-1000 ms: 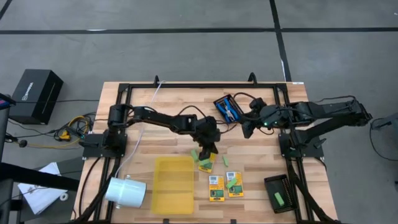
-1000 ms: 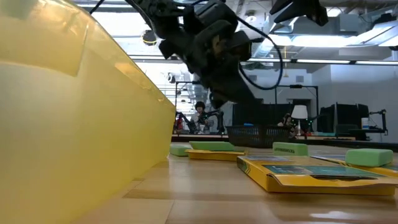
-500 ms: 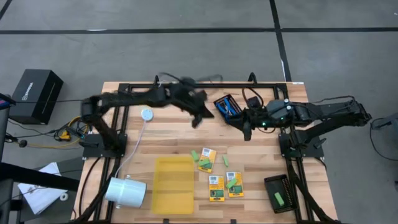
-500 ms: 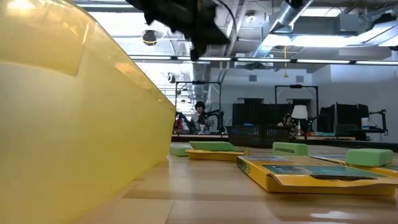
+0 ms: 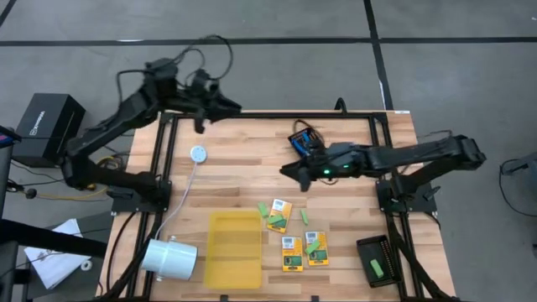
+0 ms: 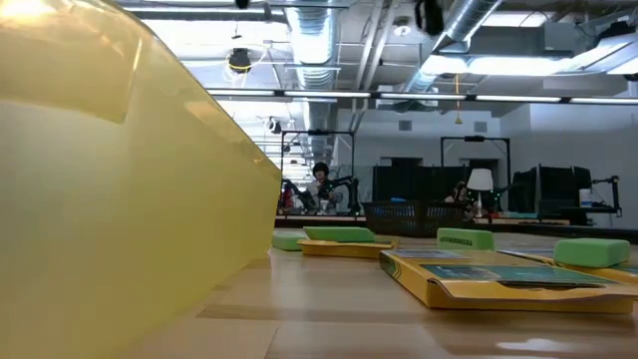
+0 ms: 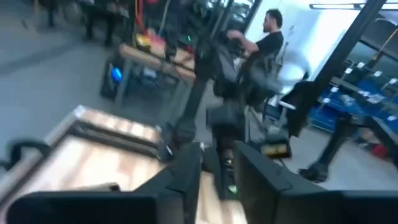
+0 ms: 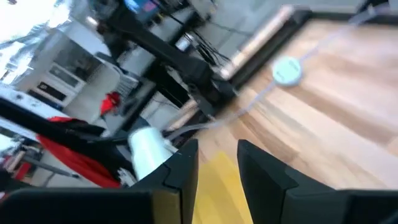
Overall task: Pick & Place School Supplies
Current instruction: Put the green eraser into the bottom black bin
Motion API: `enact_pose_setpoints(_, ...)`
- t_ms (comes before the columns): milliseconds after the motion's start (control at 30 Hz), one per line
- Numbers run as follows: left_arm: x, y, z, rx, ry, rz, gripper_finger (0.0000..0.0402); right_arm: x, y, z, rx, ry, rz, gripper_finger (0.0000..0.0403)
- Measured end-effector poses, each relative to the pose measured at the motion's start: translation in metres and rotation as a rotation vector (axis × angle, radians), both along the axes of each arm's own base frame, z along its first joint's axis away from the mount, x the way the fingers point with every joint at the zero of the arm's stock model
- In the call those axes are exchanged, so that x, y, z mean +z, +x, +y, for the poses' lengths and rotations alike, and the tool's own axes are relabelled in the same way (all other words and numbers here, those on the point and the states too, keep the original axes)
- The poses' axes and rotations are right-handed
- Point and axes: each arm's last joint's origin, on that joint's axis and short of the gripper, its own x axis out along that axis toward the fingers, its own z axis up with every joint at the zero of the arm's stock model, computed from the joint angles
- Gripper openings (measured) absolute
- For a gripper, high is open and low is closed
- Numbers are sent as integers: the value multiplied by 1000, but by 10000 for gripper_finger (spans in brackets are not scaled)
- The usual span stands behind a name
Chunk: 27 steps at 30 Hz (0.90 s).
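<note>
A: What's on the left side of the high view?

B: The left gripper (image 5: 232, 106) sits in the upper left, at the table's (image 5: 226, 180) far edge. Its wrist view shows the fingers (image 7: 186, 171) a narrow gap apart with nothing between them. Lower left lies a white cup (image 5: 168, 257) on its side, and right of it a flat yellow tray (image 5: 234, 249).

A: And the supplies?

B: In the lower centre. One yellow-and-green crayon box (image 5: 278, 216) lies right of the tray's top corner, with short bright green sticks (image 5: 263, 208) on and beside it. Two more boxes (image 5: 292, 252) lie side by side below, one with a green stick on top.

A: The scissors?

B: Blue-handled, in a black mesh tray (image 5: 305, 143) at upper centre.

A: The right arm?

B: The right gripper (image 5: 289, 173) is at centre frame, just below that tray. Its fingers (image 8: 181, 174) stand slightly apart, holding nothing.

A: Far right?

B: Another black tray (image 5: 377, 262) at the lower right holds one green stick (image 5: 378, 268).
</note>
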Motion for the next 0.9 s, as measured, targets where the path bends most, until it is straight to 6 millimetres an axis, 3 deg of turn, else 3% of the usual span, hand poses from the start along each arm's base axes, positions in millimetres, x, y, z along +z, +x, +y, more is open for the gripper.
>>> enact_pose_setpoints(167,0,-22,0,49,25,58,144,-28,28,3,-1,124,50,146)
enact_pose_setpoints(333,-7,-30,3,-1,28,108,173,-48,40,12,22,267,164,192)
enact_pose_setpoints(533,-6,-31,3,-70,80,87,169,-66,24,20,-55,404,426,203)
enact_pose_setpoints(733,-6,-31,3,-75,108,84,156,-77,3,32,-115,503,659,189)
enact_pose_setpoints(900,-6,-31,3,-77,126,82,148,-88,-4,43,-149,525,769,177)
